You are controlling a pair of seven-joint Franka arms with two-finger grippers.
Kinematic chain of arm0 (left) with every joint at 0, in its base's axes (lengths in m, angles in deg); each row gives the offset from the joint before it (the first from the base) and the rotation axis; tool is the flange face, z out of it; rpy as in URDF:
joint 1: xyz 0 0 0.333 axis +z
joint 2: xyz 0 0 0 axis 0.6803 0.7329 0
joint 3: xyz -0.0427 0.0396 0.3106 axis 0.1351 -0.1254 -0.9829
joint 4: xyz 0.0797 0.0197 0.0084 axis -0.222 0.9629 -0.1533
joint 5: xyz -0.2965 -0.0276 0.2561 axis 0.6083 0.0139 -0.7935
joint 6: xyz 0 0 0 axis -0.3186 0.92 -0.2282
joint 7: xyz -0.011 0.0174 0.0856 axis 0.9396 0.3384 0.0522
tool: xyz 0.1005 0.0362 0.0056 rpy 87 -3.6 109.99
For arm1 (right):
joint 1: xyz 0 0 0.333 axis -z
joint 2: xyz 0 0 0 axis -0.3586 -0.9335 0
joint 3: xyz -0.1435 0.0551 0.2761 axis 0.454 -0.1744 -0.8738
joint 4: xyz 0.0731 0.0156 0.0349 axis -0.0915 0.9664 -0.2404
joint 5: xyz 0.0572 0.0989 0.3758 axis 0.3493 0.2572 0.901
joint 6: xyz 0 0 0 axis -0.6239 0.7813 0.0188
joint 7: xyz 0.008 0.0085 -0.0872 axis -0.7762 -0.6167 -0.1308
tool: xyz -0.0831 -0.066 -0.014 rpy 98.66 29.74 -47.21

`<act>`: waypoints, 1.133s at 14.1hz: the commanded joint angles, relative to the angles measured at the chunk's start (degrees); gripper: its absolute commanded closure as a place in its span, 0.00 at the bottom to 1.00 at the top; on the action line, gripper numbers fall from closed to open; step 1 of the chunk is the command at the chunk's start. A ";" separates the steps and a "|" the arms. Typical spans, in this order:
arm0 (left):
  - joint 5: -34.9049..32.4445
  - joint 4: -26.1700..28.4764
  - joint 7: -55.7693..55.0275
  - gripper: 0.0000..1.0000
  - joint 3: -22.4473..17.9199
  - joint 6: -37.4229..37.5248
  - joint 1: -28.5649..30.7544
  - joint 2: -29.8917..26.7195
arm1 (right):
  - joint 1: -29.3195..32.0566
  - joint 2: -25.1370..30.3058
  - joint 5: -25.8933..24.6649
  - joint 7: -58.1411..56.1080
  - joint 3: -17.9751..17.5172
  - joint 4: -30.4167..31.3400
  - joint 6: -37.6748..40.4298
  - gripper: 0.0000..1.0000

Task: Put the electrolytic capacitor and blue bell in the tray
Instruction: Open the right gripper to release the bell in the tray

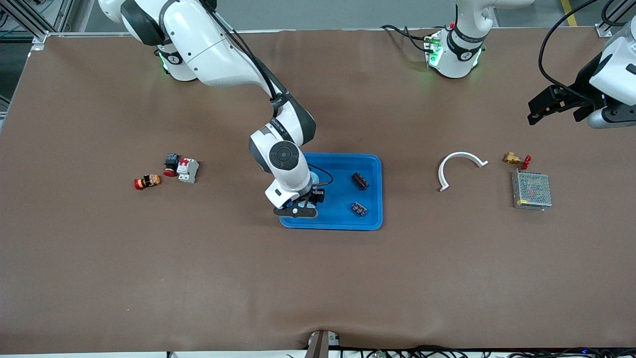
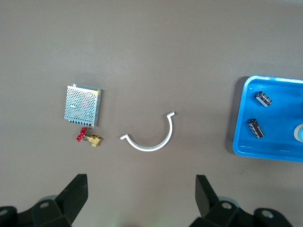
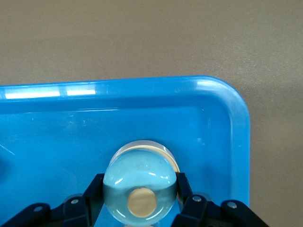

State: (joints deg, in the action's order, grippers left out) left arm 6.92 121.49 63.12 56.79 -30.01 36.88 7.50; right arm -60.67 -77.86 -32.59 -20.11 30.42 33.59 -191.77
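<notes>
Two electrolytic capacitors (image 1: 359,180) (image 1: 358,209) lie flat in the tray (image 1: 373,194), one nearer the front camera than the other, both at the tray's end toward the left arm. The farther one has its long axis slanted across the tray; the nearer one is turned a little differently.

Over the tray's end toward the right arm, the right gripper (image 3: 139,198) is pinched on the blue bell (image 3: 140,187), a pale blue dome with a cream button on top. Only the right wrist view shows this grip, the black fingers (image 3: 93,194) pressing on the dome's two sides just inside a rounded tray corner; whether the bell touches the floor I cannot tell. From the front, the arm's wrist hides almost all of the bell.

Well apart, the left gripper (image 2: 141,196) waits over bare table with its fingers spread wide. Its wrist view shows a white curved strip (image 2: 150,137), a brass valve with a red handle (image 2: 89,138) and a metal mesh box (image 2: 83,105).
</notes>
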 commanded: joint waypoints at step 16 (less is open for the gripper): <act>0.86 0.82 0.66 0.00 -0.13 -0.83 0.01 -0.66 | -0.07 6.03 -0.57 0.35 0.61 -0.04 6.90 0.00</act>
State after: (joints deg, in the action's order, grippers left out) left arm 6.92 121.54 63.12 56.79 -30.09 36.87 7.50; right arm -60.75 -75.90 -32.65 -20.07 31.02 32.59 -188.77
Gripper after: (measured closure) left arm 0.000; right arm 0.000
